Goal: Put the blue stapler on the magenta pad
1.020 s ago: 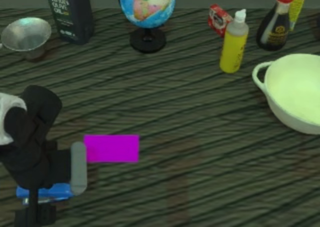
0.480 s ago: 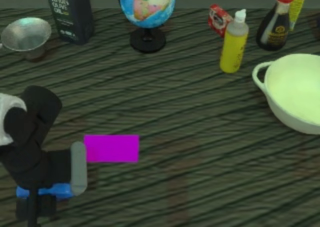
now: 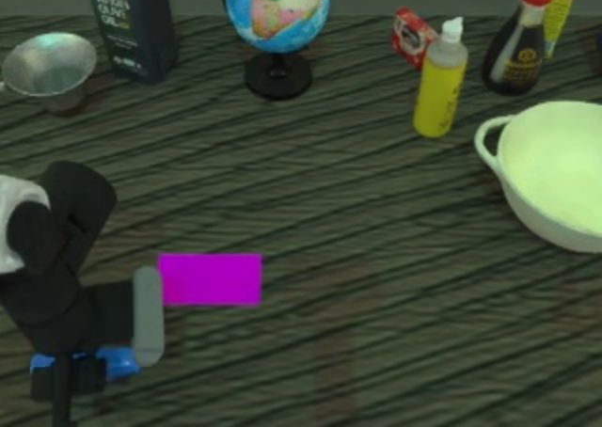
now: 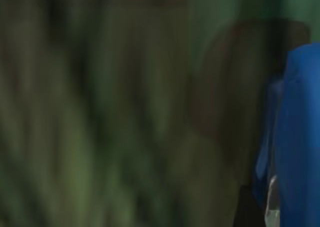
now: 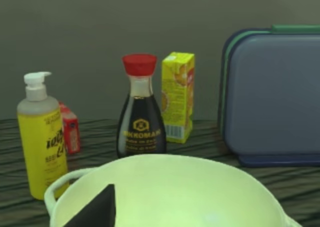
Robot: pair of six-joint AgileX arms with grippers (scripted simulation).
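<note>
A table with a dark striped top is seen from above. The left arm reaches in at the near left corner, its gripper [image 3: 80,369] down over the stapler [image 3: 118,361], which lies near the table's front edge. Only a small blue part of the stapler shows beside the black gripper body; the rest is hidden under it. In the left wrist view the stapler [image 4: 295,137] fills one edge of the picture, very close to the camera, with a glint of metal at its base. Whether the jaws are closed on the stapler or merely around it cannot be told, since the fingers are hidden in every view.

The pad [image 3: 209,279] lies flat and bare just beyond and to the right of the stapler, nothing resting on it. The stapler is apart from the pad.

The task looks to be at its grasping stage: the stapler is not yet on the pad, and the lift, the short carry over and the set-down all remain.

The right arm is out of the top view; its wrist camera looks over a pale bowl [image 5: 165,187] at the right side.
</note>
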